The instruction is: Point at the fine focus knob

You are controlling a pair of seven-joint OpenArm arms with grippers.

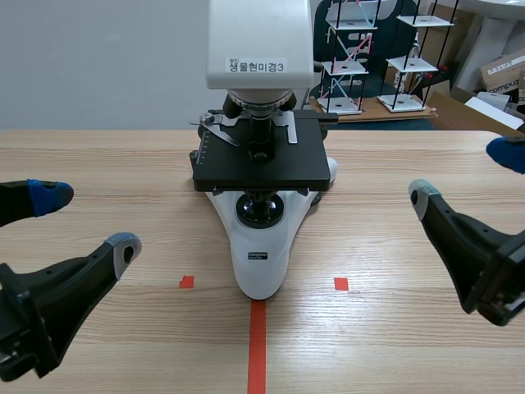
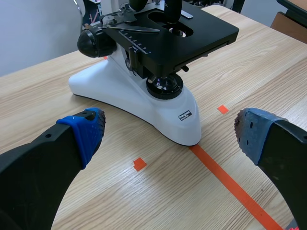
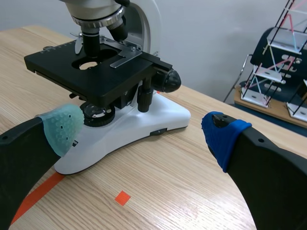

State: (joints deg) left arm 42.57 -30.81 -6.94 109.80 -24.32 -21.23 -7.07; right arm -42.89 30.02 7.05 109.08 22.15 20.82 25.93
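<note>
Jaws of both arms gape; microscope [image 1: 261, 263] label [image 1: 256, 65] reads "생물현미경3".

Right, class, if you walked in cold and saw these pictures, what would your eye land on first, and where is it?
A white microscope with a black stage stands in the middle of the table. A round black knob sticks out from its side, below the stage. The left gripper and the right gripper sit open on either side of the microscope, touching nothing.
</note>
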